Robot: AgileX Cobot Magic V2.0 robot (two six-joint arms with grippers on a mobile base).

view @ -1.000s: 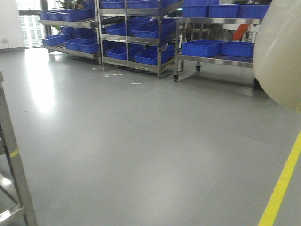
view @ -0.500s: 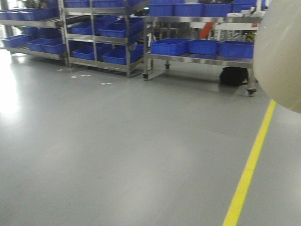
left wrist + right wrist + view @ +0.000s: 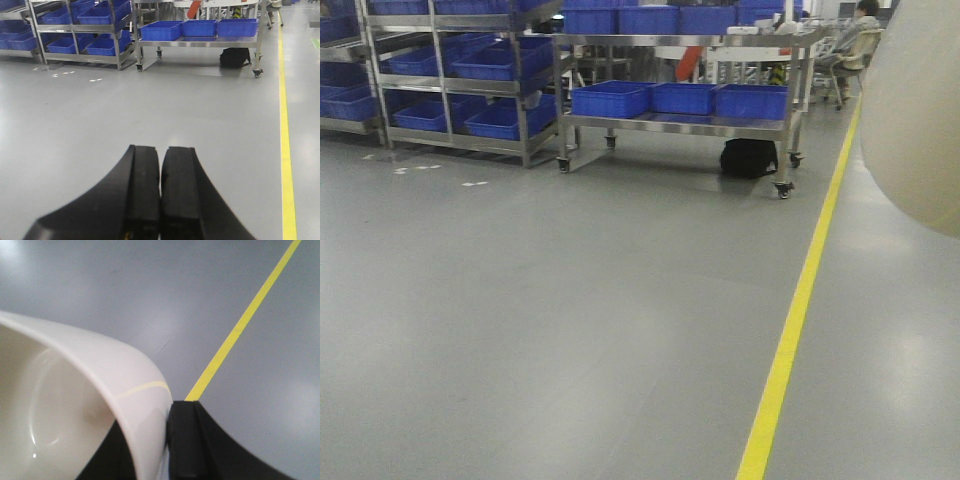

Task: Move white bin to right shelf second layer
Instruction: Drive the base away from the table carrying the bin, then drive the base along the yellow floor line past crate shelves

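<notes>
Closest in, right end effector (image 3: pixel 152 445) is clamped on rim of white bin (image 3: pixel 60 405), which fills lower left of its wrist view. Left end effector (image 3: pixel 160 200): pads pressed together, nothing btwn. Farther off, yellow floor line (image 3: pixel 798 290) runs toward upper right. Blue crates (image 3: pixel 610 98) sit on steel racks (image 3: pixel 675 122) along top.

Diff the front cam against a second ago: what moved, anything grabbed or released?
View swung right: blue crates slid left in frame, the yellow floor line moved in from the right, a seated person appeared. Nothing grabbed or released: white bin stays at the frame's right edge, rim clamped in the right gripper; left gripper shut, empty.
</notes>
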